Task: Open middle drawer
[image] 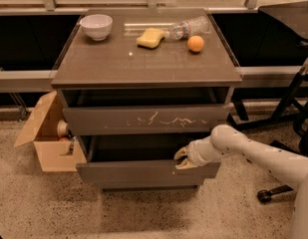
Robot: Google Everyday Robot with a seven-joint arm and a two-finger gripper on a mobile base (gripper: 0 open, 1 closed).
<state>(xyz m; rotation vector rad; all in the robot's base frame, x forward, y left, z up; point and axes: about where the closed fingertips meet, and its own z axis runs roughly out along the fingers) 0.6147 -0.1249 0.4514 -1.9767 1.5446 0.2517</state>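
Note:
The middle drawer is a wide grey-brown handleless front. It is pulled out from the cabinet, and its dark inside shows behind the front. Above it is the drawer front with long white scratch marks, also slightly out. My gripper is at the right part of the middle drawer's top edge, with one finger behind the front and the other over its face. My white arm reaches in from the right.
On the cabinet top are a white bowl, a yellow sponge, a lying plastic bottle and an orange. An open cardboard box stands at the left. A chair base with a caster is at the right.

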